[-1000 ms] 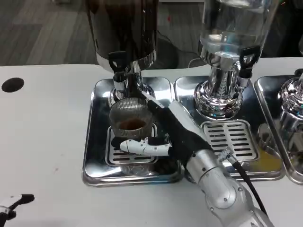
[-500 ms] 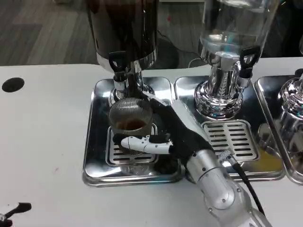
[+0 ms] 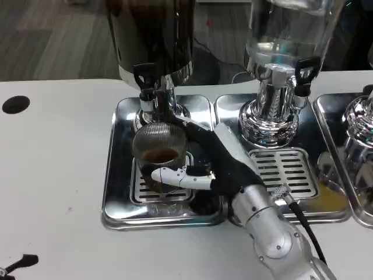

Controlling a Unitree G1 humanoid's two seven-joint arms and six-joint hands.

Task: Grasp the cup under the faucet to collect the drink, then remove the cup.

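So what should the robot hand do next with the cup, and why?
Probably draw the cup gently out from under the faucet, keeping it upright. The right hand already grips it over the drip tray, and brown drink sits inside, so tipping could spill it.

Bright, even overhead light floods the white table (image 3: 52,175), throwing hard glare and dark mirror reflections across the steel drip trays (image 3: 116,192) and the chrome dispenser bases (image 3: 269,119), while shadows stay soft and the whole frame runs slightly grainy and soft at the edges.
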